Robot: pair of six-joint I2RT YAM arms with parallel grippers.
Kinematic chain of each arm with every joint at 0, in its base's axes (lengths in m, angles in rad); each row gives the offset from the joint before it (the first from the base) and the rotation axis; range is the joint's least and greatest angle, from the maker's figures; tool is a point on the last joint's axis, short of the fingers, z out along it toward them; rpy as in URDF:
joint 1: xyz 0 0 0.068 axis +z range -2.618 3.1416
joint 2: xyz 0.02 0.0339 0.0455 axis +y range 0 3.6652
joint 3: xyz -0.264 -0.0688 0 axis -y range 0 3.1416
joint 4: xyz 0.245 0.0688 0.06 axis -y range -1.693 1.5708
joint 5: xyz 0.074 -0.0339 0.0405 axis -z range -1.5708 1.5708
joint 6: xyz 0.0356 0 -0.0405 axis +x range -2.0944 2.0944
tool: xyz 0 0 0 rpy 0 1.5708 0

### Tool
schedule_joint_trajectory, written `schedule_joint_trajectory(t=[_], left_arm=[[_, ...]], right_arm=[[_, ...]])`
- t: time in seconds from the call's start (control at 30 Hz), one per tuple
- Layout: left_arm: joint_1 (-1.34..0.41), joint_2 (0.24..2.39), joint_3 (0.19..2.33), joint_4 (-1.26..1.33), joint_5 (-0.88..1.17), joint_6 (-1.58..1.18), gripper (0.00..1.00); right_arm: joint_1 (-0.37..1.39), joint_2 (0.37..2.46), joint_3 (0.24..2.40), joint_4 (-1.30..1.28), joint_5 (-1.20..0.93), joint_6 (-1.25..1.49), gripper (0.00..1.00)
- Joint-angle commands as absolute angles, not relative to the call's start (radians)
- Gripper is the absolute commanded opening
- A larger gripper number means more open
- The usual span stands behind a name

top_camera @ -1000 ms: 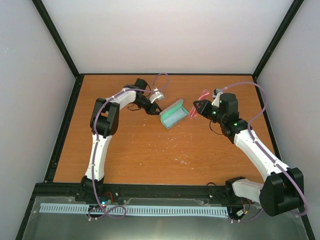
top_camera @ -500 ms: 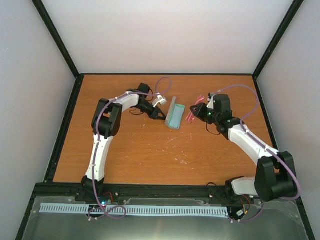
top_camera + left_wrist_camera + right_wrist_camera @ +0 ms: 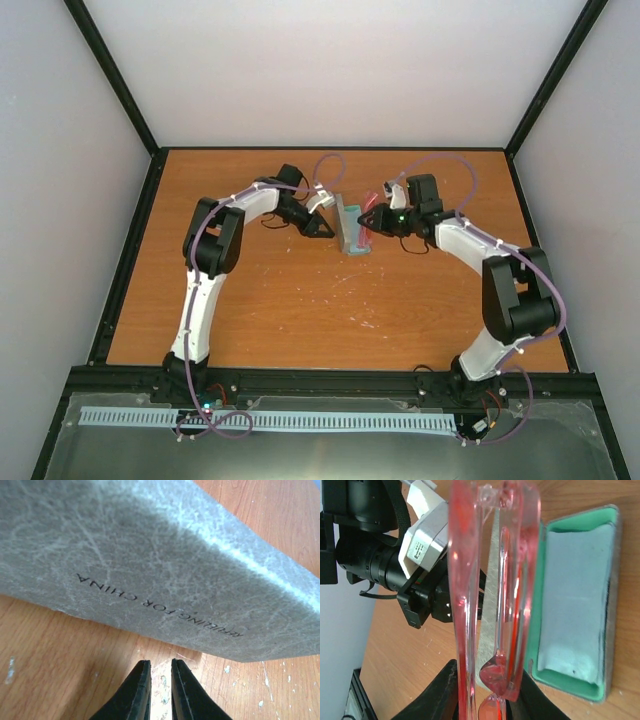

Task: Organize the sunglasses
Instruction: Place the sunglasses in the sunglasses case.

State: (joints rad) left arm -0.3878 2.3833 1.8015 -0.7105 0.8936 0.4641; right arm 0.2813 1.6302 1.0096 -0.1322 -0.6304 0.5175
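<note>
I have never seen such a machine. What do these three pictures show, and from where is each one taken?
These are two robot arms, bolted at the near edge of a wooden table. The wide picture comes from a fixed camera above and behind them; the other two come from a small camera on each wrist. On the table is an open grey case with green lining and a light blue cloth inside. The left hand is next to the case's outside, fingers almost together, holding nothing. The right hand grips the pink-red sunglasses close to the open case.
</note>
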Motion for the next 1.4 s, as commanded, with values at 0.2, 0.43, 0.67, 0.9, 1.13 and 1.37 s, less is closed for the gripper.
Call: schedule_joint_trajectory(t=[0.2,0.43,0.67,0.9,1.13,1.37], left_arm=[[-0.32,2.337,1.822,-0.687,0.866,0.459,0.17],[-0.319,2.371,1.887,-0.69,0.873,0.428,0.18],[-0.319,2.375,1.896,-0.687,0.873,0.417,0.18],[-0.319,2.377,1.895,-0.686,0.876,0.412,0.18],[-0.319,2.378,1.897,-0.687,0.877,0.409,0.18],[-0.319,2.378,1.894,-0.691,0.876,0.41,0.18]], right_arm=[[0.285,1.834,1.211,-0.316,-0.756,0.211,0.23],[0.284,1.93,1.281,-0.299,-0.763,0.219,0.23],[0.286,1.998,1.317,-0.283,-0.772,0.239,0.24],[0.29,2.048,1.342,-0.316,-0.75,0.228,0.26],[0.297,2.087,1.361,-0.311,-0.739,0.239,0.3],[0.304,2.111,1.391,-0.346,-0.712,0.226,0.39]])
